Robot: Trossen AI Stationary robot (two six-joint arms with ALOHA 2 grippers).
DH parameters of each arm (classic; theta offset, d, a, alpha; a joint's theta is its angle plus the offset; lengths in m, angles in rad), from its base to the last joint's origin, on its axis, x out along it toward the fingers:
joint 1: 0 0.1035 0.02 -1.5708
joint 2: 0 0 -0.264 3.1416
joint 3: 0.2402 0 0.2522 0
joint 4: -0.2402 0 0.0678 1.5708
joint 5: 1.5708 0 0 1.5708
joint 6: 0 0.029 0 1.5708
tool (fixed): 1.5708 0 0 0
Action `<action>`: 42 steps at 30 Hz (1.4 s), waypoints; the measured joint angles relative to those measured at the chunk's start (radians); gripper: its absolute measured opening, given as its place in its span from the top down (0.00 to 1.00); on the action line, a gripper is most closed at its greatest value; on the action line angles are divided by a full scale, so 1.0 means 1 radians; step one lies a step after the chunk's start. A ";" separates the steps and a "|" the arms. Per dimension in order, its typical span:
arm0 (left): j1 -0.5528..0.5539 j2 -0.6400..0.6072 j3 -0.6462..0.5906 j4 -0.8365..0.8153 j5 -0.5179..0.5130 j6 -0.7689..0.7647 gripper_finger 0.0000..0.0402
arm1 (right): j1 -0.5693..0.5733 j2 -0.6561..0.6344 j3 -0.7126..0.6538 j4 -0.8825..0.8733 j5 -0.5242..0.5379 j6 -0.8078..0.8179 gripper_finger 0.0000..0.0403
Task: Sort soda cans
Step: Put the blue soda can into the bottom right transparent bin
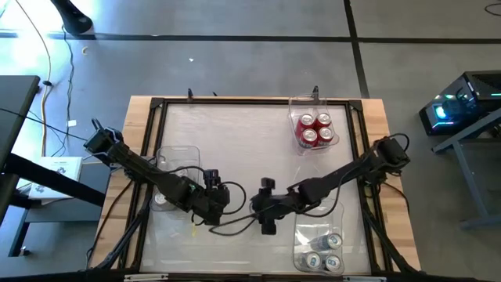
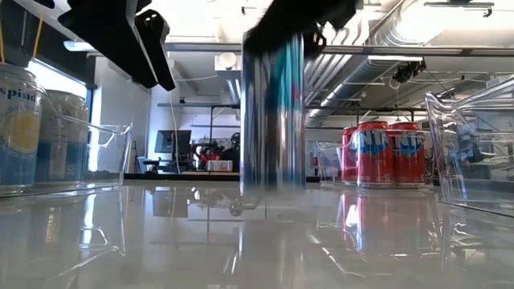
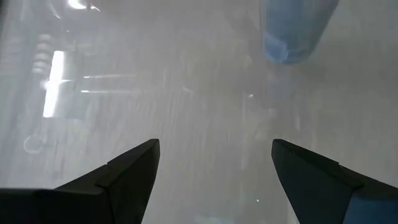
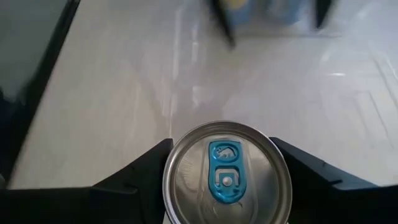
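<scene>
Table (image 1: 235, 117): pale glossy top inside a dark frame, wood rim; slick and reflective, so cans should slide easily.

Clear rigid plastic bins, thin walls. Bin at the far edge toward the right corner (image 1: 297, 102) has four red cans (image 1: 315, 129) packed upright. Bin at the near right corner (image 1: 301, 227) has silver-grey cans (image 1: 325, 252). Bin by the left edge (image 1: 188, 153) has at least one can; low view shows pale yellow-label cans (image 2: 20, 128) there. So grouping looks by colour.

My right gripper (image 4: 227, 180) is clamped on a blue-tab can (image 4: 227, 171), upright, mid-table near the near edge. Fingers flank the body below the silver lid, keeping it vertical.

My left gripper (image 3: 214, 180) is just beside it, spread wide, holding nothing.

Can is smooth thin metal: firm grip, no crushing.
</scene>
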 joint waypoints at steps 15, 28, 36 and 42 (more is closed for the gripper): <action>-0.037 0.000 0.000 0.074 -0.140 -0.017 0.24 | 0.366 -0.140 0.503 -1.107 0.416 0.946 0.45; -0.034 0.000 0.000 0.129 -0.160 0.044 0.24 | 0.629 -0.137 0.175 -1.058 0.485 1.554 0.45; -0.017 0.000 0.000 0.128 -0.151 0.037 0.24 | 0.609 -0.137 0.078 -0.831 0.476 1.366 0.45; -0.013 0.000 0.000 0.128 -0.150 0.029 0.24 | 0.595 -0.135 0.074 -0.817 0.455 1.268 0.45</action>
